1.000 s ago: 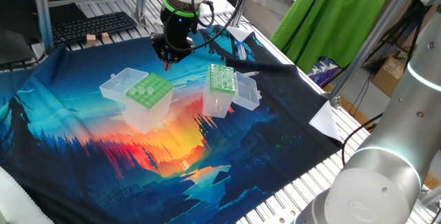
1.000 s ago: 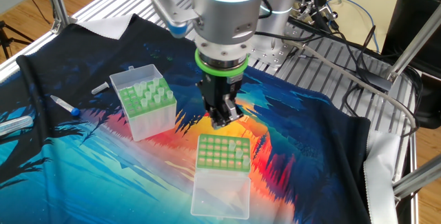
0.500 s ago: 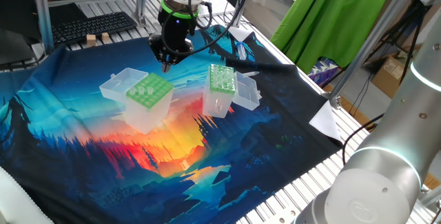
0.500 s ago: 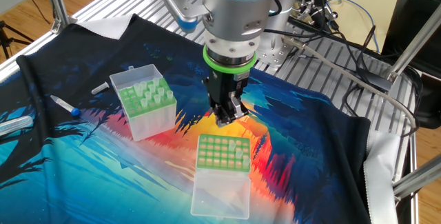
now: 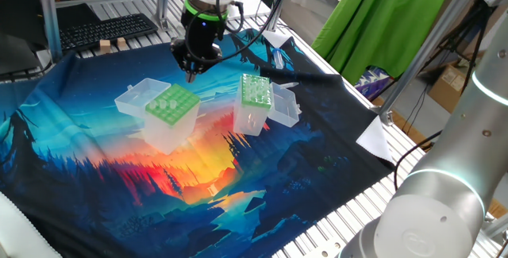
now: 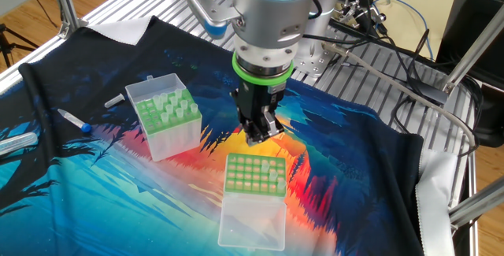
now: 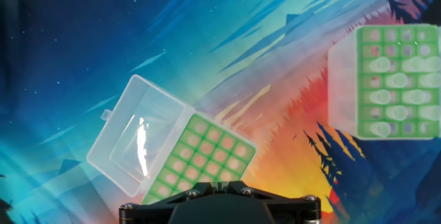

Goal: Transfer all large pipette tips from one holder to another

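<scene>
tool (image 6: pixel 257 136) pinched together above the cloth; all views show open lid (image 7: pixel 134 138).

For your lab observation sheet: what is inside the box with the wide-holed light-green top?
Whitish large pipette tips stand in several holes of the light-green box; other holes look empty. Their lower ends are blurred behind the cloudy walls.

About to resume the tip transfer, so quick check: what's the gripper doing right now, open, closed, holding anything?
Gripper: jaws closed, pointing down above the cloth between the two boxes; no pipette tip visible between them.
</scene>
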Controlling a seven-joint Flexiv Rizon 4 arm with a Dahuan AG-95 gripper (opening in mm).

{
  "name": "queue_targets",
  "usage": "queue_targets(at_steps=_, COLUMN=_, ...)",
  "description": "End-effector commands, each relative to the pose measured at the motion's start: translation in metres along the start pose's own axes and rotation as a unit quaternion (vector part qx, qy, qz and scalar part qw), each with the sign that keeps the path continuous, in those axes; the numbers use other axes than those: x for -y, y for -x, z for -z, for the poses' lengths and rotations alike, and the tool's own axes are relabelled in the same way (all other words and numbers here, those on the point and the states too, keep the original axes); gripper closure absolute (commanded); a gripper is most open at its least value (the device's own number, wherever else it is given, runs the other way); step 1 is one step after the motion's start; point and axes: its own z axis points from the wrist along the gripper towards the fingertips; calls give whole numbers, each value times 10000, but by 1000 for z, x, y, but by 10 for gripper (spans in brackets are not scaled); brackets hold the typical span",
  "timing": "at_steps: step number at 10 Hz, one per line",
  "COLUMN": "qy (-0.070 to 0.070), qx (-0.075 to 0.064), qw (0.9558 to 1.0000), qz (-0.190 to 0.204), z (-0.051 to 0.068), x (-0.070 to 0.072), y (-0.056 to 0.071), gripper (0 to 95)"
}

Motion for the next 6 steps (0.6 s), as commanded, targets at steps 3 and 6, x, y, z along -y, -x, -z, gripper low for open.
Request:
queue_targets(at_steps=3, qy=-45, qx=-41, qw=9997, qz=-232, z=-1, x=-2, y=2, gripper=950)
queue_targets(at_steps=6, qy=-20, qx=12, qw=9990, qz=-453, z=-1, x=-2, y=2, gripper=950)
